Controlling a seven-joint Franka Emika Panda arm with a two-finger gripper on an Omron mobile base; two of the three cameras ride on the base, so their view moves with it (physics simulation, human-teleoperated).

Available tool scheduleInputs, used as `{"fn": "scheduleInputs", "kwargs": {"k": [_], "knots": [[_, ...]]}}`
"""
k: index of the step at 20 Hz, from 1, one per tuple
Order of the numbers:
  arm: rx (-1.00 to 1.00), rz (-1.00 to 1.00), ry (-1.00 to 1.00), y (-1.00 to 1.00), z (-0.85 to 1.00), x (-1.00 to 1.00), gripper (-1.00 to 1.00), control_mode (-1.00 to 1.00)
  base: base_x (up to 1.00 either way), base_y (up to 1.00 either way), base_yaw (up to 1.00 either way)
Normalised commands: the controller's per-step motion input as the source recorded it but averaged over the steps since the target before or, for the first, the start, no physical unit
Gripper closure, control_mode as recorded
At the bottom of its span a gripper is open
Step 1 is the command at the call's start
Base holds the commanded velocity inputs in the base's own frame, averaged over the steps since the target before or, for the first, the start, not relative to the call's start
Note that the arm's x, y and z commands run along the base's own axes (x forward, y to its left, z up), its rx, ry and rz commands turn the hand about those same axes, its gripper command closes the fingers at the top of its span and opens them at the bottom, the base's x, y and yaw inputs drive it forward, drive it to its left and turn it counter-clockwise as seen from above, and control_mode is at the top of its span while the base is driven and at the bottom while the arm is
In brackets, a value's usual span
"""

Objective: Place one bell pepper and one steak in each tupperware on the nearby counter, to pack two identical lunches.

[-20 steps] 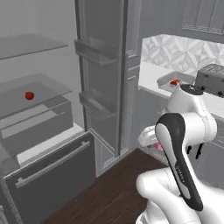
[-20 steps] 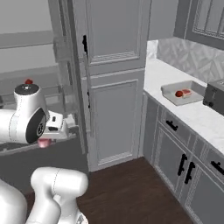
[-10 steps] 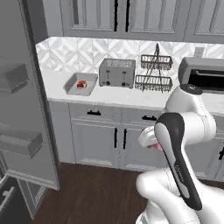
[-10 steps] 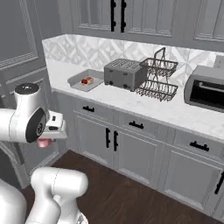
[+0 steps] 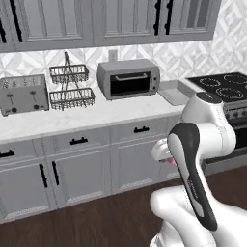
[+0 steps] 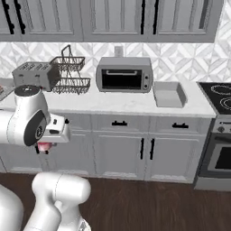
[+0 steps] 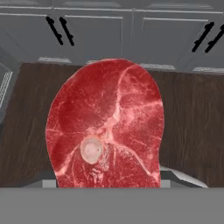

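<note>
A raw red steak (image 7: 106, 127) with white marbling and a round bone hangs over the dark wood floor and hides my fingertips. My gripper (image 5: 165, 157) (image 6: 44, 145) is shut on it, low in front of the grey cabinets, a pink edge of the steak (image 6: 43, 147) showing under the hand. An open grey tupperware (image 5: 174, 91) (image 6: 169, 94) stands on the white counter (image 5: 96, 118) (image 6: 113, 104) right of the toaster oven; its inside looks bare. The bell pepper is out of view.
On the counter stand a toaster (image 5: 23, 94) (image 6: 35, 74), a wire rack (image 5: 70, 87) (image 6: 70, 74) and a toaster oven (image 5: 128, 78) (image 6: 124, 74). A black stove (image 5: 222, 89) (image 6: 216, 94) adjoins the counter on the right. Grey cabinet doors with black handles (image 7: 61, 30) face the hand.
The base has swung away from the fridge and along the counter, so the whole scene has shifted; the toaster oven, tupperware and stove have come into view. The steak stays in the gripper.
</note>
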Motion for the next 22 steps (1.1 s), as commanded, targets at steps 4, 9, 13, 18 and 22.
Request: {"fn": "scheduleInputs", "kwargs": {"k": [4, 9, 13, 18, 22], "knots": [[0.0, 0.0, 0.0, 0.0, 0.0, 0.0, 1.0, 1.0, 0.56, -1.0, -0.45], [0.0, 0.0, 0.0, 0.0, 0.0, 0.0, 1.0, 1.0, 0.95, -0.58, 0.03], [0.0, 0.0, 0.0, 0.0, 0.0, 0.0, 1.0, 1.0, 0.88, -0.87, 0.22], [0.0, 0.0, 0.0, 0.0, 0.0, 0.0, 1.0, 1.0, 0.68, -0.75, 0.15], [0.0, 0.0, 0.0, 0.0, 0.0, 0.0, 1.0, 1.0, 0.93, -0.31, 0.13]]}}
